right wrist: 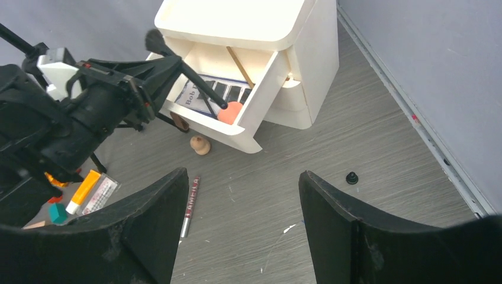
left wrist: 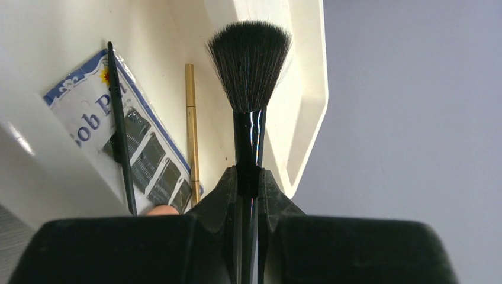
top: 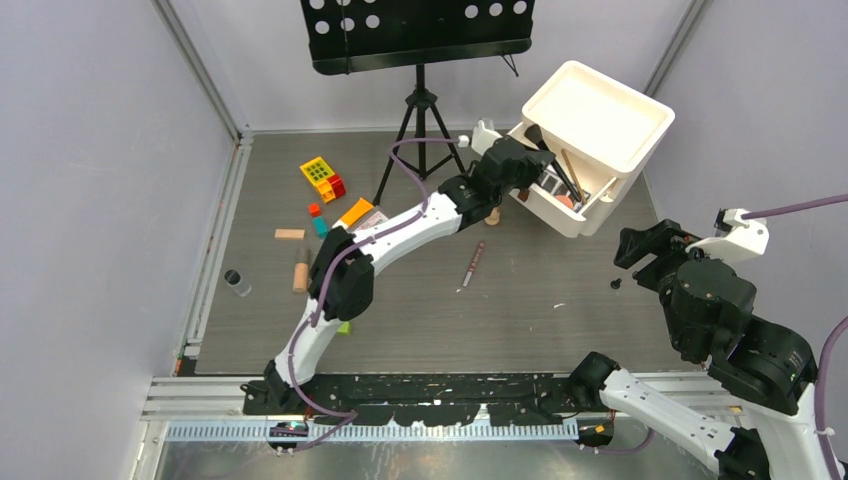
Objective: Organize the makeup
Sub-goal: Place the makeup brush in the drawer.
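Left claw [left wrist: 248,175] is clamping tight on the handle of the black brush [left wrist: 248,65]. In the left wrist view the brush is running straight up the frame, its long axis across the claw's own reach, bristles fanning at upper centre and the handle end leading down into the drawer. The open drawer [right wrist: 260,89] of the white drawer box [right wrist: 237,21] is lying under the brush, so the handle end is pointing into it, close against the drawer's right-hand wall. Already lying in the drawer, to the left of the brush: a gold pencil [left wrist: 191,130] running nearly parallel to it, a black pencil [left wrist: 120,130] slanting across a bob-pin card [left wrist: 89,112], and a pink compact [right wrist: 230,112] at the drawer's near corner. Right claw [right wrist: 241,177] is hanging with its jaws wide apart and nothing between them, well apart from the box, over the counter [right wrist: 367,136]. A loose pencil [right wrist: 189,207] is lying at lower left of that view, nearer the left claw. Judgement: the left arm is plainly the nearer to the drawer, and the drop is probably calling for release now.
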